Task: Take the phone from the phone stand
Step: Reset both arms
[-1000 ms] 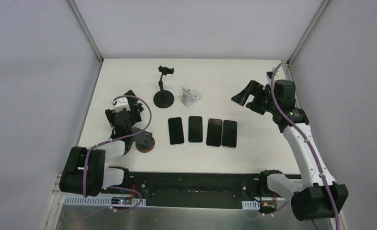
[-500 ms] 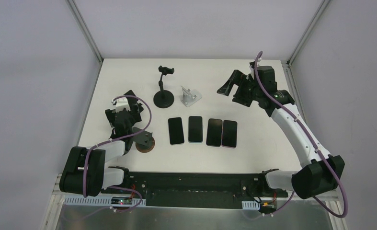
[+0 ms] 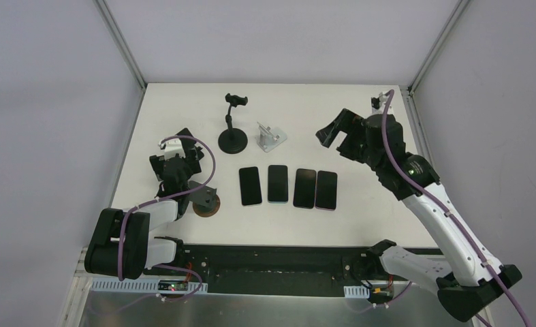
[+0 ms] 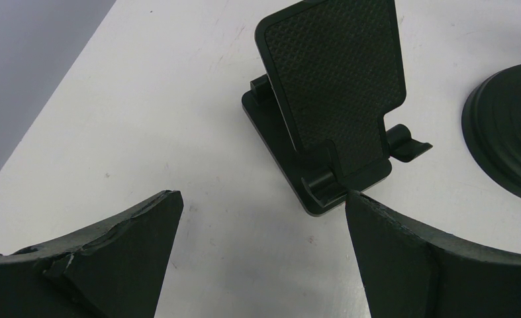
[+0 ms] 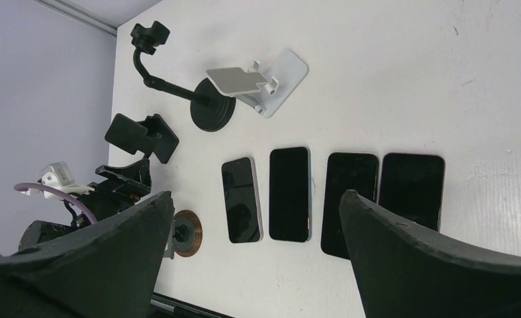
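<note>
Black phones point(image 3: 277, 184), four in number, are laid flat in a row on the white table point(image 3: 360, 204), apart from every stand. The left gripper point(image 4: 261, 195) is positioned just in front of the black folding stand point(image 4: 333, 86), jaws spread wide. The right gripper point(image 5: 255, 195) is raised above the table, jaws likewise apart, nothing gripped. A gooseneck stand point(image 3: 233, 126) and a silver stand point(image 3: 270, 136) are placed behind the row.

Four dark phones point(image 3: 277, 183) lie flat in a row on the counter point(image 3: 319, 109); the black folding stand point(image 4: 333, 79) sits left of them, backrest tilted.
</note>
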Available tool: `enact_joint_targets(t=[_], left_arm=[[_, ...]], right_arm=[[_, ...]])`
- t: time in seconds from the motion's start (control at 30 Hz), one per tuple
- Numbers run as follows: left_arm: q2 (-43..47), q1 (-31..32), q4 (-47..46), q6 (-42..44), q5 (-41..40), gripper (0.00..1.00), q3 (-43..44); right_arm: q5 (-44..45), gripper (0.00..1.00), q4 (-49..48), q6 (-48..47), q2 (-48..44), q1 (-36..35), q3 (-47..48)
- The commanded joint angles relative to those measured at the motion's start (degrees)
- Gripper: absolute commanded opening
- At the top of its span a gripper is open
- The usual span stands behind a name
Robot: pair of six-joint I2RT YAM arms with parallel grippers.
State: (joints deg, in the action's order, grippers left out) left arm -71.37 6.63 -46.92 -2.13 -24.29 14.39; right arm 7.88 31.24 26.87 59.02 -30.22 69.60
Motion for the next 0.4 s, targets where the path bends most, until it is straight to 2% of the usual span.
enact_joint_targets(t=[0.0,0.2,0.37], left_arm=[[0.2,-0.6,-2.7,-0.6,0.4,0.99,-0.2],[0.3,-0.6,-2.7,-0.6,0.3,0.99,-0.1],[0.2,-0.6,-2.7,-0.6,0.3,0.99,-0.2]], right_arm=[[6.2,0.99,-1.9,2.8,-4.3,-2.6,-4.2],[11.4,0.99,-0.6,2.6,-3.2,-6.8,-3.3],[12.9,0.99,-0.1,2.4,-3.5,-7.0,-2.1]])
